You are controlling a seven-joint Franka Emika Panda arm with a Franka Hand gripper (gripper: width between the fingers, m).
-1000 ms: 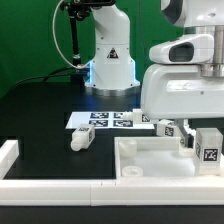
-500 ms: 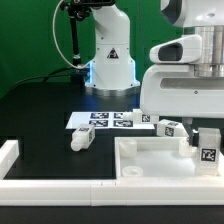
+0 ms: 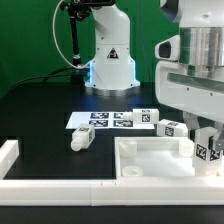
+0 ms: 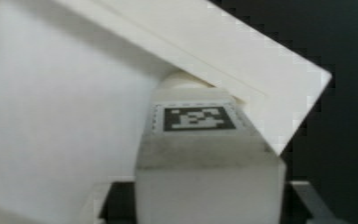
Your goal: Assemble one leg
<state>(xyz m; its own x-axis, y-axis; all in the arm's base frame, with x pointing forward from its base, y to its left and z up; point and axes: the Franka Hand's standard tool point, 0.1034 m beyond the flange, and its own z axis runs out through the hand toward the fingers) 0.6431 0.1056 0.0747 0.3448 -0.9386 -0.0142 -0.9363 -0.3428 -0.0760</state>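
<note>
The pincer [image 3: 207, 150] is clamped on a leg [image 4: 201, 165], which sits between its fingers over the tray [image 3: 150, 160] corner. The leg seems light, stiff and slick; mid-body grip suits.

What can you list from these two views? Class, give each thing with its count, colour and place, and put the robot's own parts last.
leg: one, white, lying alone on the black table, toward the exterior view's left of the panel.
legs near the gripper: at least two, white with tags, at the panel's far right corner.
square panel: one, white, front right.
marker board: one, white with tags, flat behind the panel.
table: black.
rail: white, along the front edge.
arm base: white, at the back.
gripper: white, low at the right, a tagged leg between its fingers.
</note>
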